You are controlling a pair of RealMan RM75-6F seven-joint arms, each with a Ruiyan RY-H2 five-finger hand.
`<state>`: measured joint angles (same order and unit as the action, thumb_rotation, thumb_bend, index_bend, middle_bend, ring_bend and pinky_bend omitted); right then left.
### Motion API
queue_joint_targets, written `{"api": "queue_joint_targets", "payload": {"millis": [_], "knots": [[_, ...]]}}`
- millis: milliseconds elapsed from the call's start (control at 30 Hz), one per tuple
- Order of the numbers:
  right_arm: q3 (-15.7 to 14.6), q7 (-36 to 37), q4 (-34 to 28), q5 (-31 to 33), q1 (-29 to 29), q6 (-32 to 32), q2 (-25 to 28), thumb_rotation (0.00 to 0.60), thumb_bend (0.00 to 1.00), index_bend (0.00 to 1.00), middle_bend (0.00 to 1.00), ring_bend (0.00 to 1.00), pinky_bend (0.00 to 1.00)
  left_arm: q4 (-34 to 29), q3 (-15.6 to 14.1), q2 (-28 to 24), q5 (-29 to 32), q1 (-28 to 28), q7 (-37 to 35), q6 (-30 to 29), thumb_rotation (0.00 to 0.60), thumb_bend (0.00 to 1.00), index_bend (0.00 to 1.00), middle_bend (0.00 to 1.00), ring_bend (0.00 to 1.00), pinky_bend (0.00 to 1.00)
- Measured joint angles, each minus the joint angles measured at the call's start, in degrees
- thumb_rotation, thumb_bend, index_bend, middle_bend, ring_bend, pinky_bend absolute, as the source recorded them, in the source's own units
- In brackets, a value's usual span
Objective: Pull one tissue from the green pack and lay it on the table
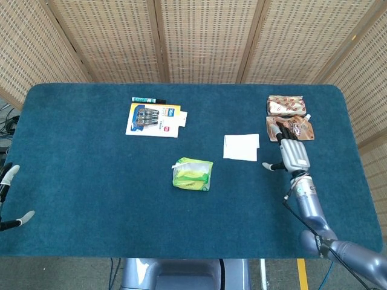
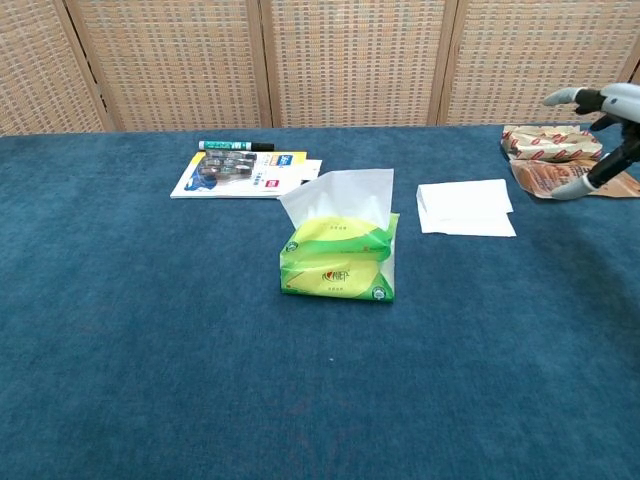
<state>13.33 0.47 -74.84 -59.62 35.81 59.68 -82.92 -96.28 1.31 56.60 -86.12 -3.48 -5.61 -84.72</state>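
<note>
1. Head view: tissue flat on counter, up and right of green pack, apart from it. Right robot hand near tissue's right edge, fingers spread, holding nothing. Left robot hand at far left edge, fingers spread, holding nothing.
2. Chest view: tissue flat; right robot hand at right border over snack packets. Wide bare cloth in front of pack.
</note>
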Motion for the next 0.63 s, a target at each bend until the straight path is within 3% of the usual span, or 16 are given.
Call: {"api": "queue_joint_targets", "payload": {"millis": [200, 333, 633], "knots": [[-3.6, 2.4, -4.5, -9.8, -5.7, 8.9, 5.6, 0.600, 0.00, 0.00, 0.00, 0.00, 0.04, 0.5, -0.3, 0.1, -1.1, 0.4, -0.3, -1.1, 0.600, 0.00, 0.00, 0.00, 0.00, 0.00], [-7.6, 4.0, -6.8, -16.4, -11.9, 17.4, 9.3, 0.600, 0.00, 0.00, 0.00, 0.00, 0.02, 0.8, -0.3, 0.6, -1.4, 0.7, 0.5, -1.8, 0.600, 0.00, 0.00, 0.00, 0.00, 0.00], [-12.6, 4.3, -8.4, -24.3, -23.7, 32.4, 13.0, 0.600, 0.00, 0.00, 0.00, 0.00, 0.01, 1.4, -0.7, 1.3, -2.9, 1.6, 1.1, -4.0, 0.600, 0.00, 0.00, 0.00, 0.00, 0.00]]}}
